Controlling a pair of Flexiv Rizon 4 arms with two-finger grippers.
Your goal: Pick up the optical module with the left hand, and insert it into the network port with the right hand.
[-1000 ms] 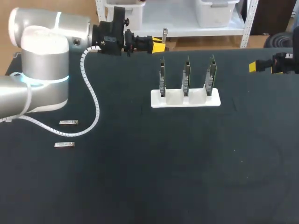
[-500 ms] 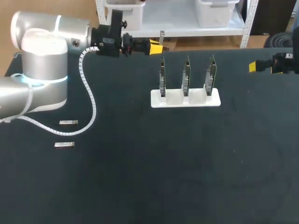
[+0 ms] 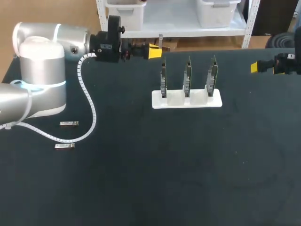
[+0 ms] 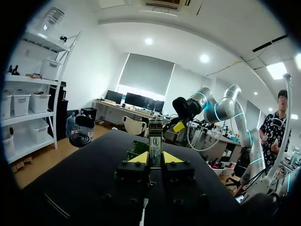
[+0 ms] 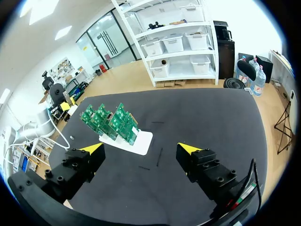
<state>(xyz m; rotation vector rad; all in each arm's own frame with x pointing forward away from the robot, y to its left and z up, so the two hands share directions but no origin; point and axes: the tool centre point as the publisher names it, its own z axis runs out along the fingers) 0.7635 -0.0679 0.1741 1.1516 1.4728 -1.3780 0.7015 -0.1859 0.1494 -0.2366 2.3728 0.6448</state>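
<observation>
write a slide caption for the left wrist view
Left fingers shut on an upright module, with the green boards ahead on the black table.

The left arm [image 3: 42,70] is rounded silver-grey with a glowing pale-blue ring [image 3: 47,84] at one joint, and a white spiral-wrapped cable [image 3: 93,113] runs beside it to the black wrist block. The left gripper [image 4: 155,159] and right gripper [image 5: 141,149] match — blocky black fingers [image 5: 75,169] dotted with round screw heads, each capped by a bright yellow wedge tip — and a thin black cable arcs beside the right one.
</observation>
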